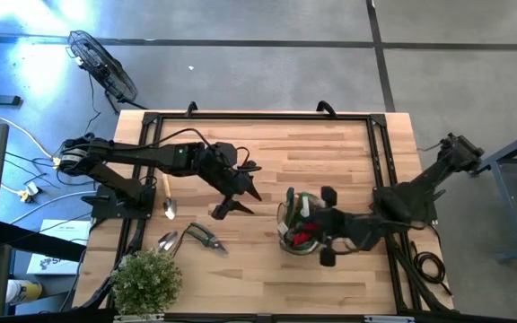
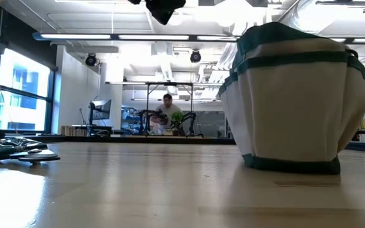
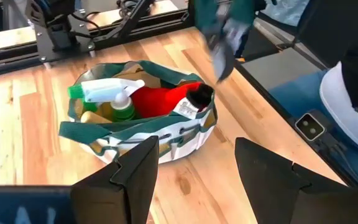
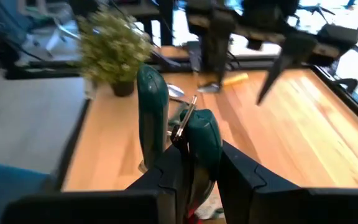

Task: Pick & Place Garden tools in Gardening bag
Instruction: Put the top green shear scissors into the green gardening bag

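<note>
The white-and-green gardening bag (image 1: 296, 226) stands on the table right of centre, also seen in the low view (image 2: 296, 95). Its mouth shows a green spray bottle (image 3: 107, 93) and a red piece (image 3: 163, 99). My right gripper (image 4: 197, 168) is above the bag, shut on a teal-handled tool (image 4: 201, 134). My left gripper (image 1: 236, 193) hangs open left of the bag, with nothing between its fingers (image 3: 194, 155). A wooden-handled trowel (image 1: 167, 193), a silver scoop (image 1: 167, 240) and green-handled pruners (image 1: 205, 238) lie flat on the table at the left. My right gripper pinches the teal-handled tool between its two fingers, low on the tool near where the two handles meet (image 4: 188, 158). Both teal handles (image 4: 151, 102) stick out past the fingertips, along the fingers. The tool is lifted clear of the table.
A bushy potted plant (image 1: 146, 280) stands at the near left corner. A black frame (image 1: 267, 117) runs around the tabletop. Bare wood lies between the bag and the loose tools. A person (image 2: 168, 111) sits far off in the room behind.
</note>
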Available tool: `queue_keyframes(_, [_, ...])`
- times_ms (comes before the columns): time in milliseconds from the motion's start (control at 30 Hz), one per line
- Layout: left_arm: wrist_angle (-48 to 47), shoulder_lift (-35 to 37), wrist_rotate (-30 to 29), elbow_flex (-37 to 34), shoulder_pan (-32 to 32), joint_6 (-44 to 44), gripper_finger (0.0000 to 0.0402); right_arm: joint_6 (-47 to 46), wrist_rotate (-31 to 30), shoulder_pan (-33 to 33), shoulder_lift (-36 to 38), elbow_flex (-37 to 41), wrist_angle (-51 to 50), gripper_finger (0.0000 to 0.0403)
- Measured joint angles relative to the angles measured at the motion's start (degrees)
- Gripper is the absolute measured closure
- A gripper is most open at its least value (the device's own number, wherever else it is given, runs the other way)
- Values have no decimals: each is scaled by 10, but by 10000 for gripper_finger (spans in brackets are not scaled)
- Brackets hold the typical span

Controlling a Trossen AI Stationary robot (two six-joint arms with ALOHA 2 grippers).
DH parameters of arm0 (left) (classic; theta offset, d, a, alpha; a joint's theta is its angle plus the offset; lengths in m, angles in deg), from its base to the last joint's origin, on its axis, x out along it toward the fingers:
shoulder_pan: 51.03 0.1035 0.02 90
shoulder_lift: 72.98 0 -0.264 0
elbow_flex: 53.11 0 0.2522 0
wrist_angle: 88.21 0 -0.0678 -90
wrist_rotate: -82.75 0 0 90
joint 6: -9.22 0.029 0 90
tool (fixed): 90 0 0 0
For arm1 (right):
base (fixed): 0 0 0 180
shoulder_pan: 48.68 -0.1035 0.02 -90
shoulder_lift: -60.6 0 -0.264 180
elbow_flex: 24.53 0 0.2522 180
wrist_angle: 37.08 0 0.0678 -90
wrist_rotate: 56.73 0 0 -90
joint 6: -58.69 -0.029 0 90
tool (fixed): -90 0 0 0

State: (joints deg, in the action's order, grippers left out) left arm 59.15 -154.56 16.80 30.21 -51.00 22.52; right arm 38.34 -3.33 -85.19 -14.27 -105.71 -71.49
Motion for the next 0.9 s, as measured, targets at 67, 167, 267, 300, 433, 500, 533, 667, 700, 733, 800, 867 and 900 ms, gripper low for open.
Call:
queue_keyframes(67, [-2,0,-8,0,0,0,197,9,-10,-15,12,0,8,348])
queue_keyframes(167, [-12,0,-25,0,0,1,197,6,-37,-29,24,0,0,348])
queue_keyframes(267, [-21,0,-36,0,0,1,197,-44,-88,-36,29,0,-63,348])
queue_keyframes(300, [-24,0,-37,0,0,1,197,-72,-107,-35,29,0,-90,348])
queue_keyframes(433, [-28,0,-37,0,0,0,197,-180,-134,-26,29,0,-166,348])
queue_keyframes(500, [-28,0,-37,0,0,0,197,-202,-135,-22,29,0,-165,348])
queue_keyframes(533, [-28,0,-37,0,0,0,197,-205,-134,-20,31,0,-161,348])
queue_keyframes(667, [-28,0,-37,0,0,0,197,-251,-129,-23,51,0,-171,349])
queue_keyframes(700, [-28,0,-38,0,0,0,197,-266,-129,-23,56,0,-181,349])
queue_keyframes(733, [-28,0,-38,0,0,0,197,-283,-129,-23,60,0,-194,349])
queue_keyframes(800, [-28,0,-38,0,0,0,197,-324,-129,-22,66,0,-233,349])
queue_keyframes(867, [-28,0,-38,0,0,0,197,-378,-122,-22,72,0,-283,349])
queue_keyframes(900, [-28,0,-38,0,0,0,197,-408,-119,-22,74,0,-311,349])
